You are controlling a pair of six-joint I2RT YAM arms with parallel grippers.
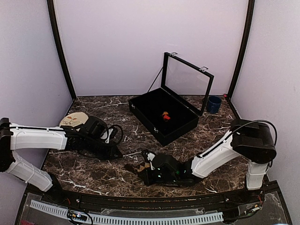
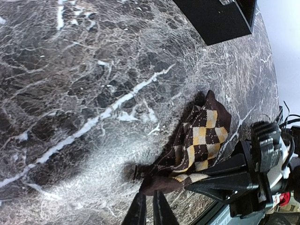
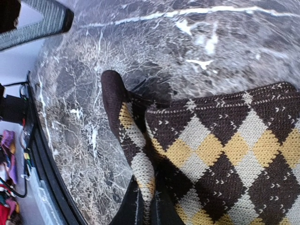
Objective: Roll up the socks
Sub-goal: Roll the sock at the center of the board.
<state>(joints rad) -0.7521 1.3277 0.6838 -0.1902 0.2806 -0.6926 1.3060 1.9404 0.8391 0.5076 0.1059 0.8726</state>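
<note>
The tan-diamond sock lies crumpled on the marble table near the front, between both arms. In the right wrist view it fills the lower right of the frame, and my right gripper is shut on a raised fold of it. In the top view the right gripper sits low at the sock. My left gripper is shut and empty. In its wrist view the left gripper stops just short of the sock's dark end. The red-and-orange sock is a small bundle inside the black case.
A black case with an upright glass lid stands at the table's middle back; its corner shows in the left wrist view. A blue cup stands at back right. A beige object lies at left.
</note>
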